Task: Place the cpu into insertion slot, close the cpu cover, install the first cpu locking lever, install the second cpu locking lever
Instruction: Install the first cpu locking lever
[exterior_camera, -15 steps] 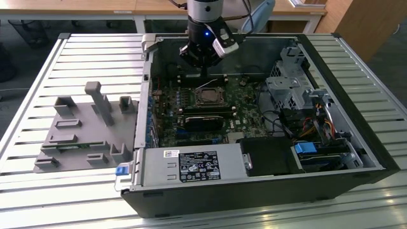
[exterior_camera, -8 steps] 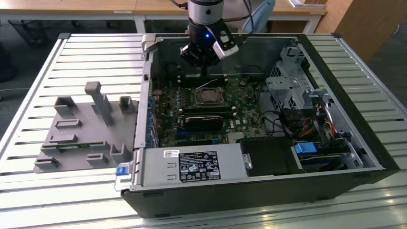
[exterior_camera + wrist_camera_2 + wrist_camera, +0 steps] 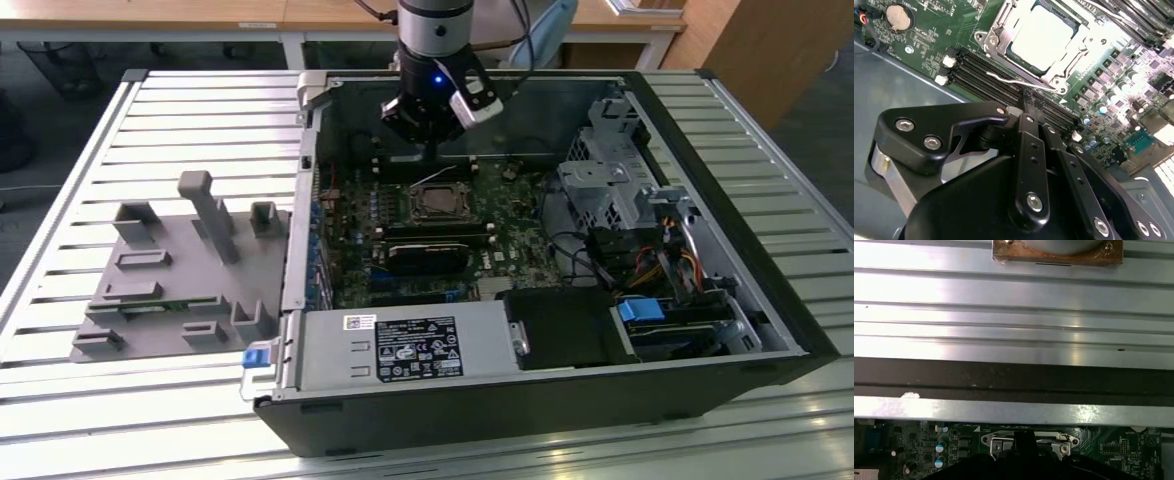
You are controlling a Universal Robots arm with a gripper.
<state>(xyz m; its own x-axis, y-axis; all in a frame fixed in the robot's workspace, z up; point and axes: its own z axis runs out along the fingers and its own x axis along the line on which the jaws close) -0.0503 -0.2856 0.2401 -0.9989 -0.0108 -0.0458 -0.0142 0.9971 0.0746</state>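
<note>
So, the cpu (image 3: 1041, 32) is being shown already sitting in the insertion slot (image 3: 438, 203), roughly mid-way across the motherboard (image 3: 929, 45) inside the case (image 3: 747, 250). The cpu cover (image 3: 999, 30) looks to be lying flat around it, so the pale top is being framed by the cover's window. The gripper (image 3: 1029, 100) is being held just off the socket edge on its own side, over the row of long black slots (image 3: 974, 67) between the socket and the board's edge by the case wall. Its fingers are being kept narrow, practically together, with nothing being pinched between them as far as can be judged. The bit that matters: a thin wire locking lever (image 3: 1009, 79) is lying straight ahead of the fingertips. Touching or just short can't be told. Its long axis is running at a slant from one corner of the socket, out over the slots and crosswise to the way the fingers are pointing. Counted up: one cpu, one socket, one cover, one gripper, and one lever wire being made out for sure; a second can't be confirmed.
</note>
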